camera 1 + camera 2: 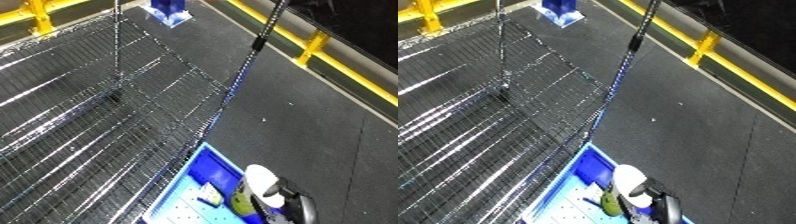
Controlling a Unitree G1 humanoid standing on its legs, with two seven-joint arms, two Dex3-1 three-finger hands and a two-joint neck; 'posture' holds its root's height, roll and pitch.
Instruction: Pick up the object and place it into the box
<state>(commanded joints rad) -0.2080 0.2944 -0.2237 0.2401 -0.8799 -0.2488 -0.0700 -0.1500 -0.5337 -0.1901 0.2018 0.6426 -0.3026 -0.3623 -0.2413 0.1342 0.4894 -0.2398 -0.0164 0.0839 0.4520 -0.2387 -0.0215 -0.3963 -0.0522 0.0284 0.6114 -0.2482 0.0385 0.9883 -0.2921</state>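
Note:
A blue bin (202, 165) sits at the bottom of the view, against the edge of a wire shelf. My right hand (298, 206) comes in from the lower right corner and hangs over the bin. Its dark fingers are curled round a yellow-green object with a white rounded end (259, 181), which points up and away from me. The lower part of the object is hidden by the hand. A small pale item (211, 196) lies on the bin's floor just left of the held object. My left hand shows in neither view.
A large wire mesh shelf (98, 110) fills the left half. A black pole (265, 30) slants across the dark floor (302, 115). Yellow guard rails (313, 47) run along the right and top left. A blue object (169, 12) stands at the top.

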